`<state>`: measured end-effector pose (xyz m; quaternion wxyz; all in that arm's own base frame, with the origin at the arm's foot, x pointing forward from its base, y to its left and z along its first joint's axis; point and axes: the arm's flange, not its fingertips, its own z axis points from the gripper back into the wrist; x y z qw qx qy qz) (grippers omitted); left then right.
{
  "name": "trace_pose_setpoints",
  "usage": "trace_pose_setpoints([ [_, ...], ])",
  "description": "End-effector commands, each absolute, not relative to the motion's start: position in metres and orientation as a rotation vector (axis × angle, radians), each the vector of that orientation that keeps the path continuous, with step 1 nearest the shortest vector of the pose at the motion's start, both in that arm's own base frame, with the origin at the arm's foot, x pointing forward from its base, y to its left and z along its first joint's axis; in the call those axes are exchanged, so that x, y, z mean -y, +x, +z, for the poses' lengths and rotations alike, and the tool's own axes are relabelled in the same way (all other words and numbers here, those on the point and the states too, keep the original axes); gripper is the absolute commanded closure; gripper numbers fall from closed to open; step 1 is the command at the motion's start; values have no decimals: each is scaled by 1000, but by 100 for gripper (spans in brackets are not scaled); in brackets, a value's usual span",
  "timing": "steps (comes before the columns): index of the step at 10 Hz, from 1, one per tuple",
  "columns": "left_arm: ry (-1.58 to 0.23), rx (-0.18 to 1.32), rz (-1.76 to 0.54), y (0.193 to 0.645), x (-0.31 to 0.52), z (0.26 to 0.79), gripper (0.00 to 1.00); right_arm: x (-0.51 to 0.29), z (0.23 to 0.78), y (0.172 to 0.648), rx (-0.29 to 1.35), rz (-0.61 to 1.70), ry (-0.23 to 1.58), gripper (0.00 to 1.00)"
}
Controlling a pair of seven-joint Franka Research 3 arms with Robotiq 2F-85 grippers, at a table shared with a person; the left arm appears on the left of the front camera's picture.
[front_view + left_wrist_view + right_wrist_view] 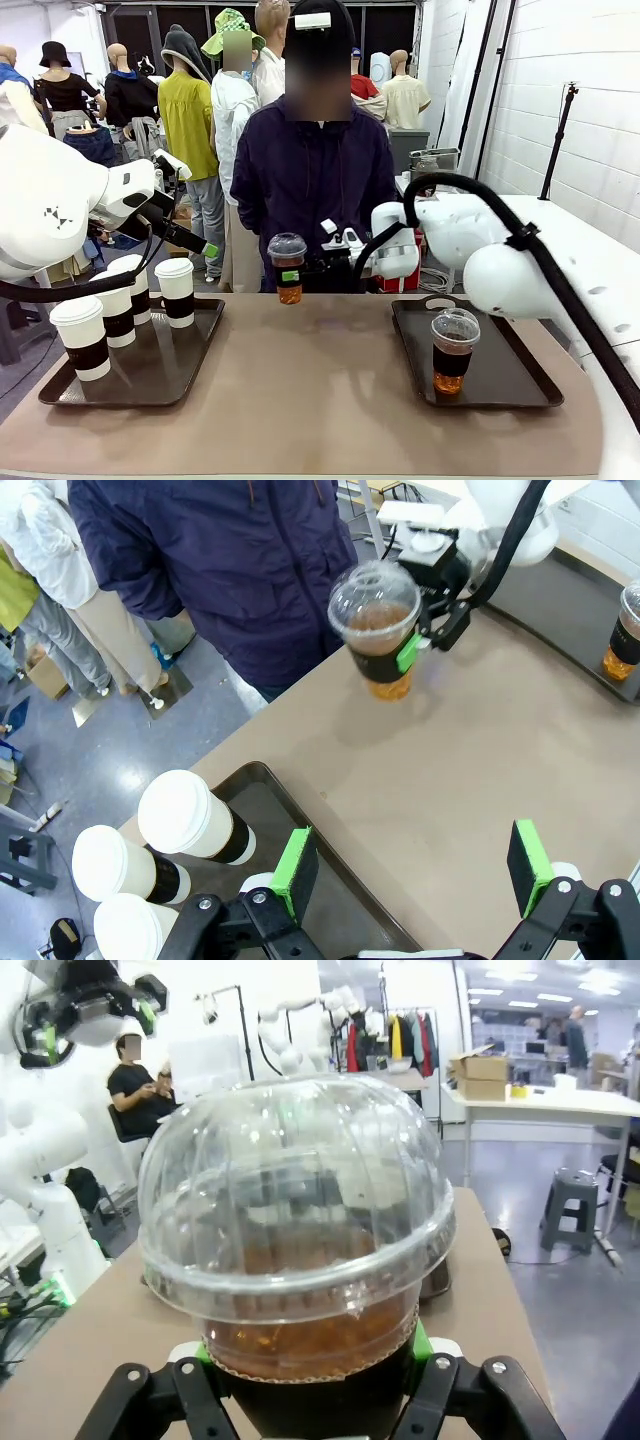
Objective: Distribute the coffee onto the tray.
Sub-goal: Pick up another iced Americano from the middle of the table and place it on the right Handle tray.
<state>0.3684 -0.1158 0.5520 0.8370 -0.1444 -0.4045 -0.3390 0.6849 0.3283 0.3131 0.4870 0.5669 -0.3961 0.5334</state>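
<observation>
The left gripper [405, 875] is hanging with its jaws spread and nothing between them, the left tray [60, 392] with four white paper cups [82, 337] just below it. Farther right, the right gripper [312, 268] is clamping a clear dome-lidded cup [288, 267] in the air above the bare tan table [320, 400]. Beyond it to the right, the second clear cup [452, 350] is standing on the right tray [520, 380]. The held cup probably needs carrying level and setting down beside that one. A person is standing behind the table, close to the held cup.
</observation>
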Motion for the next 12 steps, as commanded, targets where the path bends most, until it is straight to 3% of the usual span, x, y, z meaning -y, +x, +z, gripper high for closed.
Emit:
trace_pose_setpoints([
  [1, -308, 856, -715, 369, 115, 552, 0, -284, 337, 646, 951, 1307, 1367, 28],
  [6, -308, 856, -715, 369, 115, 552, 0, -177, 359, 603, 998, 1300, 1226, 28],
  [12, -308, 856, -715, 369, 115, 552, 0, -88, 354, 592, 1104, 1283, 1148, 28],
])
